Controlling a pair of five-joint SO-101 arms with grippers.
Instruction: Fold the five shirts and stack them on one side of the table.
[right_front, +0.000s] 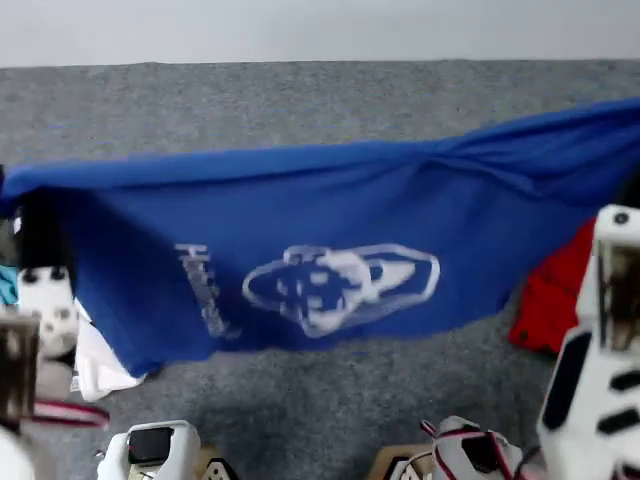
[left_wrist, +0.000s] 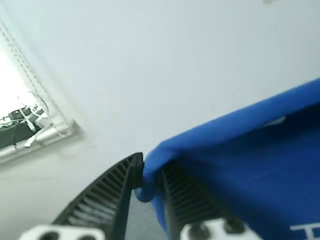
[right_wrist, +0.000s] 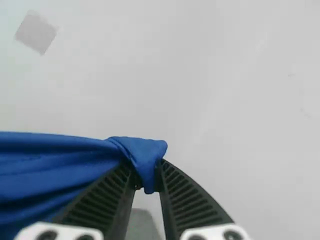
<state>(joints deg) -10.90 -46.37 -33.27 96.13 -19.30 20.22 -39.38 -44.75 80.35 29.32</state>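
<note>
Nearest the arms in the high view, a white shirt (right_front: 100, 365) lies crumpled at 8 o'clock and a red shirt (right_front: 550, 295) is bunched at 4 o'clock. Both are partly covered by the garment in hand. Beyond them the blue shirt (right_front: 330, 250) spans the middle of the desk (right_front: 300, 100). Its long axis runs from 9 o'clock to 3 o'clock, its pale print faces up, and its far edge is pulled into a fairly straight line. Bare grey desk lies past it toward 12 o'clock.

The coming move turns on this spread. Each arm has one end of that far edge, so the cloth lies between the two, inward from each, and neither arm is nearer to it than the other. Any fold probably needs both ends carried together along or across that 9-to-3 line.

The wrist views show what the overhead one does not. The left pincer (left_wrist: 150, 168) is clamped on a rolled blue corner. The right pincer (right_wrist: 146, 172) is likewise closed on a bunched corner, with fabric trailing off to one side. Only the high view shows the whole shirt and its neighbours. It does not settle whether the near hem rests on the desk or hangs just above it.
</note>
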